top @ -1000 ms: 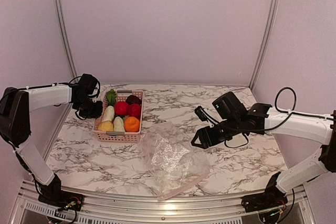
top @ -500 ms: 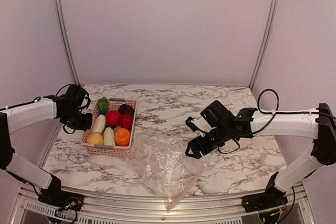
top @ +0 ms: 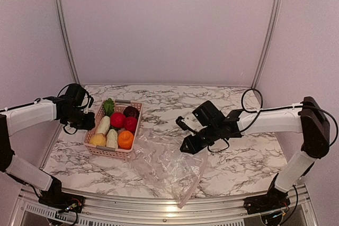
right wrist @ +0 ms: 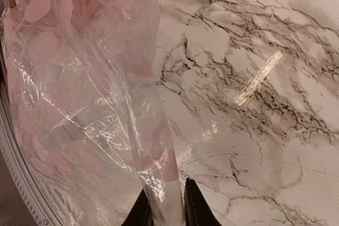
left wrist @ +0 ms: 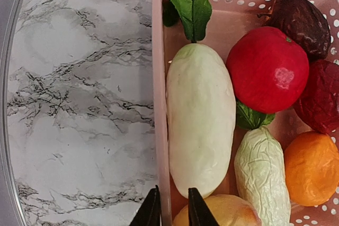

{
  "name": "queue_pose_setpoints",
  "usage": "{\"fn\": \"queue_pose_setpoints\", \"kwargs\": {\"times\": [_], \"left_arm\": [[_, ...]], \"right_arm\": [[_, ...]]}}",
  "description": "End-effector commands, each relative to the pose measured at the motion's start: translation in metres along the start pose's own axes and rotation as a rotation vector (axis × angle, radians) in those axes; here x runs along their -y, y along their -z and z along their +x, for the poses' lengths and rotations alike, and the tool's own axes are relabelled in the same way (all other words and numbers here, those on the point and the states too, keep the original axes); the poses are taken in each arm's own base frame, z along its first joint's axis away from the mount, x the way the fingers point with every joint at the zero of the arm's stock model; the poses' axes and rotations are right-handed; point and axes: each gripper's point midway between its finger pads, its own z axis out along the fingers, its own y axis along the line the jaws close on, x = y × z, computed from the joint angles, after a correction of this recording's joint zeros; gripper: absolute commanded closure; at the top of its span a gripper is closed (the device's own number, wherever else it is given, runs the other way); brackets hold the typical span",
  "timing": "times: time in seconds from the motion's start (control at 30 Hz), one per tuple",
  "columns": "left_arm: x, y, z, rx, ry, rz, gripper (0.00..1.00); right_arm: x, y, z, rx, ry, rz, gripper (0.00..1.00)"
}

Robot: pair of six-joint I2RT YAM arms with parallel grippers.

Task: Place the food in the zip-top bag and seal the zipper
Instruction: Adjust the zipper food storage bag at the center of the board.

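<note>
Beside lattice basket (top: pixel 109 152), crinkly, seemingly clear bag (top: pixel 164 165)

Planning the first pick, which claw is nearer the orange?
Left. Left claw pinches the wall of the basket holding the orange; right claw grips the bag, farther off.

table (top: pixel 249 152): white marble pattern, grey veins
pink basket (top: pixel 108 152): at 9 o'clock, near the left edge
zip-top bag (top: pixel 164 163): clear, crumpled, toward 6 o'clock, just beside the basket
</note>
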Motion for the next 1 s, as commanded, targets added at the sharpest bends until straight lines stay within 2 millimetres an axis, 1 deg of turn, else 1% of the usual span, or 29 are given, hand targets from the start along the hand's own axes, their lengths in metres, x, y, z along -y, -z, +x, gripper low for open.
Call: {"fn": "queue_pose_setpoints", "kwargs": {"times": [0.0, 0.1, 0.13, 0.17, 0.3, 0.37, 0.43, 0.47, 0.5, 0.53, 0.57, 0.6, 0.67, 0.77, 0.8, 0.87, 0.9, 0.97], "left_arm": [[0.011, 0.008, -0.028, 0.079, 0.031, 0.054, 0.75], [0.013, 0.014, -0.041, 0.095, 0.052, 0.05, 0.68], [0.013, 0.017, -0.046, 0.108, 0.053, 0.049, 0.66], [0.013, 0.021, -0.052, 0.126, 0.058, 0.045, 0.64], [0.01, 0.046, -0.083, 0.212, 0.086, 0.022, 0.59], [0.011, 0.058, -0.097, 0.246, 0.104, 0.021, 0.57], [0.007, 0.066, -0.106, 0.266, 0.102, -0.057, 0.57], [0.003, 0.07, -0.11, 0.277, 0.094, -0.117, 0.57], [0.006, 0.073, -0.114, 0.282, 0.08, -0.132, 0.57], [0.01, 0.078, -0.12, 0.295, 0.069, -0.137, 0.57], [0.014, 0.081, -0.123, 0.306, 0.06, -0.139, 0.57], [0.02, 0.084, -0.125, 0.316, 0.052, -0.131, 0.56], [0.033, 0.09, -0.13, 0.345, 0.033, -0.096, 0.55], [0.05, 0.102, -0.133, 0.41, -0.008, -0.064, 0.53], [0.053, 0.105, -0.133, 0.434, -0.035, -0.083, 0.51], [0.056, 0.111, -0.131, 0.47, -0.083, -0.13, 0.49], [0.057, 0.112, -0.13, 0.476, -0.094, -0.14, 0.49], [0.058, 0.11, -0.129, 0.477, -0.089, -0.14, 0.49]], "right_arm": [[0.011, 0.034, -0.021, 0.121, -0.072, 0.005, 0.88], [0.032, 0.057, -0.019, 0.17, -0.143, 0.042, 0.95], [0.04, 0.065, -0.018, 0.191, -0.17, 0.058, 0.99], [0.05, 0.074, -0.018, 0.214, -0.207, 0.077, 1.0], [0.074, 0.1, -0.018, 0.309, -0.31, 0.127, 1.0], [0.089, 0.11, -0.017, 0.351, -0.382, 0.174, 1.0], [0.108, 0.117, -0.012, 0.385, -0.482, 0.218, 1.0], [0.114, 0.119, -0.01, 0.395, -0.526, 0.223, 0.96], [0.118, 0.118, -0.006, 0.393, -0.564, 0.221, 0.82], [0.118, 0.114, -0.004, 0.38, -0.576, 0.205, 0.69], [0.117, 0.11, -0.001, 0.349, -0.575, 0.195, 0.6], [0.113, 0.108, 0.0, 0.309, -0.558, 0.184, 0.52], [0.111, 0.111, 0.007, 0.232, -0.537, 0.216, 0.45], [0.104, 0.134, 0.01, 0.189, -0.454, 0.291, 0.42], [0.101, 0.143, 0.009, 0.186, -0.415, 0.319, 0.41], [0.089, 0.154, 0.007, 0.173, -0.333, 0.338, 0.42], [0.081, 0.156, 0.008, 0.161, -0.299, 0.33, 0.43], [0.064, 0.151, 0.011, 0.144, -0.24, 0.299, 0.48]]}}
